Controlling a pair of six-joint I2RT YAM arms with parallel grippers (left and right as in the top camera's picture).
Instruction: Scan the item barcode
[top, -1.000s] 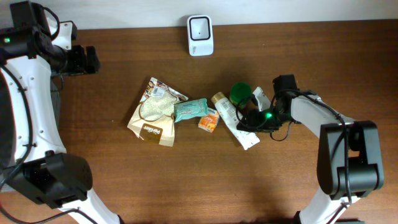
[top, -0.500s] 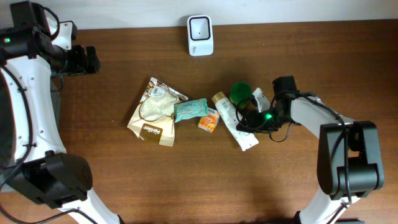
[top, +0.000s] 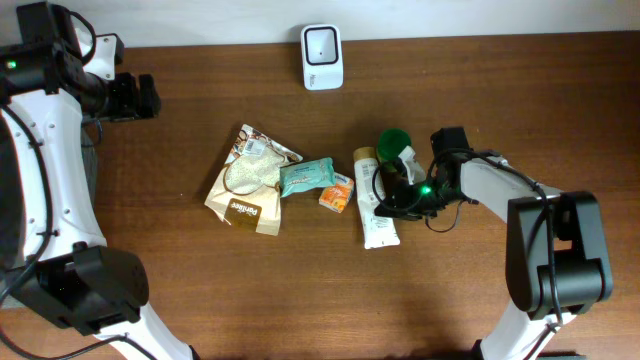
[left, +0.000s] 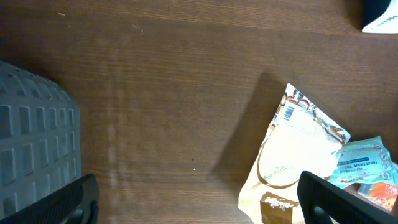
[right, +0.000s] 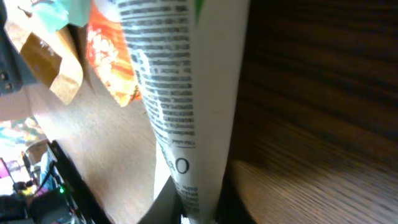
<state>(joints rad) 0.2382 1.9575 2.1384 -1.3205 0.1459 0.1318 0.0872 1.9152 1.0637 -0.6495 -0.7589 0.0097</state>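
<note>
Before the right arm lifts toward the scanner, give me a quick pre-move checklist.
1. Right gripper shut on the white tube: ok.
2. Grip firm enough to lift: cannot tell; the fingers are not clear in the right wrist view.
3. Barcode found on the tube: cannot tell; the right wrist view shows only fine print.
4. Scanner at the table's far edge unobstructed: ok.
5. Left gripper open and well away from the items: ok.
6. Tube free of its neighbours: cannot tell; the orange packet lies close beside it and the green lid sits next to the gripper.
</note>
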